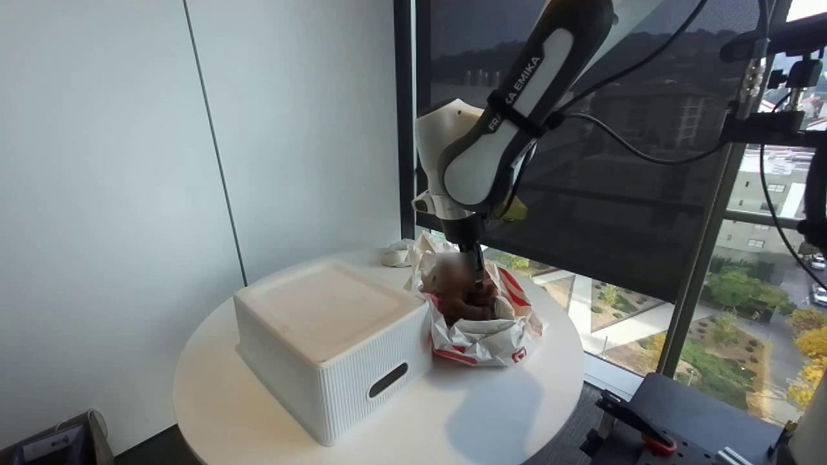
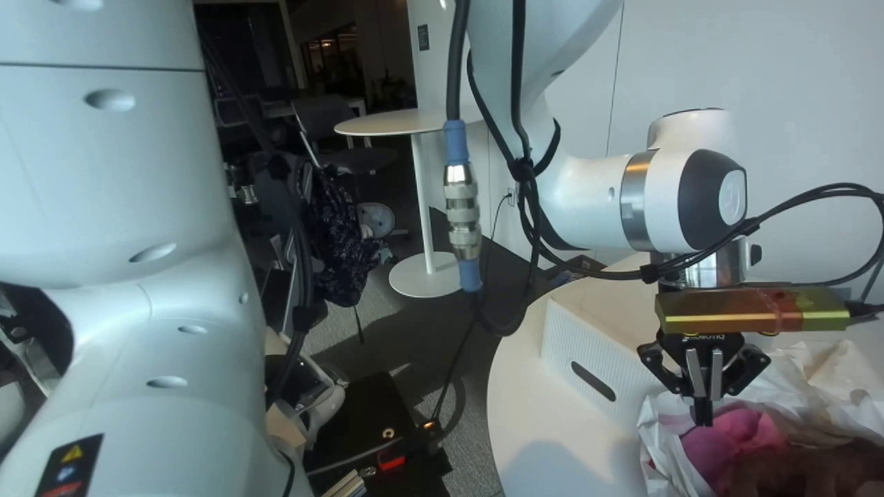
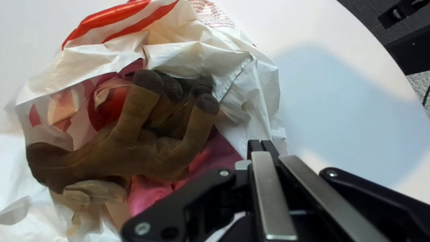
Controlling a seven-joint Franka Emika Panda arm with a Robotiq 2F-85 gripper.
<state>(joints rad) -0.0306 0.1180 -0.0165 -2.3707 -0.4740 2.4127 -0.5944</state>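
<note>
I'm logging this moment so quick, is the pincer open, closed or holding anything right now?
Pincer: closed, with nothing visible in its grip.

- The arm (image 1: 475,165) is white with dark panels (image 1: 581,26), and it carries the lettering (image 1: 526,74) "FRANKA EMIKA", partly covered by a black strap (image 1: 515,116).
- Its sticker (image 2: 69,469) is black, with a yellow triangle (image 2: 71,453) and, below, a blue mark (image 2: 66,473).
- The cables (image 2: 455,62) are black; 1 connector (image 2: 462,207) is silver with blue ends.
- The pincer (image 3: 261,145) is black, with 2 silver bars (image 3: 272,195) and round, shiny screws (image 3: 142,228).
</note>
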